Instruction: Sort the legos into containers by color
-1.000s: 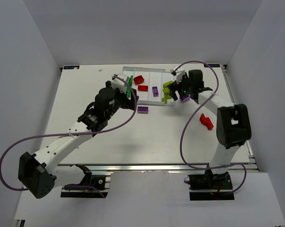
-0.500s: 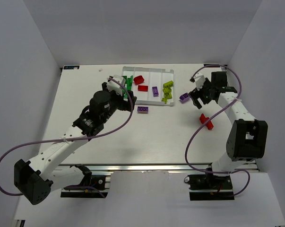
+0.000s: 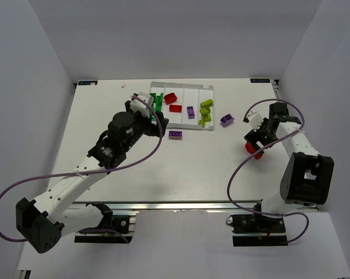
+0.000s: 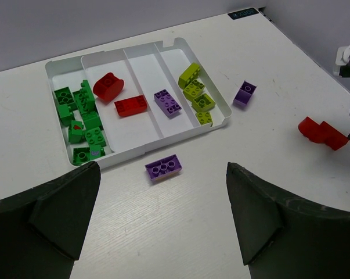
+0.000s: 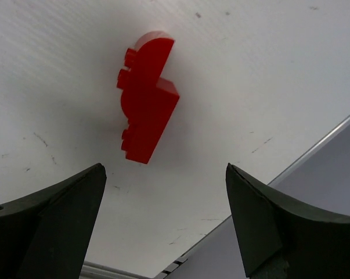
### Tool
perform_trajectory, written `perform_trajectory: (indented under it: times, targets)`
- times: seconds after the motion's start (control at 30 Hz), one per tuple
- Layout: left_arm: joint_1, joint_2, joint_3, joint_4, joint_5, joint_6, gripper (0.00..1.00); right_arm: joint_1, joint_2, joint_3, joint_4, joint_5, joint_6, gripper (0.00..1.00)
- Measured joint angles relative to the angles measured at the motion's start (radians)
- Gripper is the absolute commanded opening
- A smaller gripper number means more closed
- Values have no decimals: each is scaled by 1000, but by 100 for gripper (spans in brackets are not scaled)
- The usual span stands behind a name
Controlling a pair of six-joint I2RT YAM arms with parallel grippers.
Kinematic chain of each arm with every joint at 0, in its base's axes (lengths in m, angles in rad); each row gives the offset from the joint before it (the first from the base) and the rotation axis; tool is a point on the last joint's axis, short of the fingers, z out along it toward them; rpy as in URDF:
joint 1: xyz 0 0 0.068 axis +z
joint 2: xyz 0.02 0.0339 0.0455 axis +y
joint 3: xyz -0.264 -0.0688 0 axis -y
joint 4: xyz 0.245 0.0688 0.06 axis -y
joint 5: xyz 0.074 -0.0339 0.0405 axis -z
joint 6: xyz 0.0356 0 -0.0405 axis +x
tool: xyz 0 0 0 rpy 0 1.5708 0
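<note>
A flat white tray (image 4: pixel 144 74) sits toward the far side of the counter (image 3: pixel 163 168), its four narrow compartments running side by side. In the left wrist view the leftmost compartment holds a cluster of green legos (image 4: pixel 80 119). The next one holds a rounded red lego (image 4: pixel 108 87) and a rectangular red brick (image 4: pixel 131 105). The third has a single purple brick (image 4: pixel 168 102), and the rightmost has four yellow-green legos (image 4: pixel 197 99). Three pieces lie loose on the counter. A purple brick (image 4: pixel 163 167) rests just in front of the tray's near rim. A smaller purple brick (image 4: pixel 244 94) lies just beyond the tray's right end. A red lego (image 5: pixel 145 96) lies well apart to the right, close to the counter's right edge. The left arm (image 3: pixel 114 139) reaches toward the tray's left end; its jaws are spread wide and grasp nothing. The right arm (image 3: pixel 291 136) bends over the loose red lego. Its jaws are released and spread wide, and the red piece lies flat on the counter below them, touched by neither.
</note>
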Motion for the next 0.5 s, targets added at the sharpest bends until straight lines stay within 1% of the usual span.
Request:
perform_trajectory:
  times: [0.07,0.17,0.23,0.27,0.43,0.5]
  targets:
    - [0,0,0,0,2,-2,98,0,-2,-23,-7,0,-18,86]
    - [0,0,0,0,2,-3,98,0,23,-40,-10,-5,-27,80]
    - [0,0,0,0,2,-3,98,0,51,-40,-8,-14,-24,75]
    - [0,0,0,0,2,-3,98,0,66,-40,-7,-16,-24,75]
    - [0,0,0,0,2,-3,98,0,135,-40,9,-25,1,68]
    - [0,0,0,0,2,-3,98,0,150,-40,27,-28,13,64]
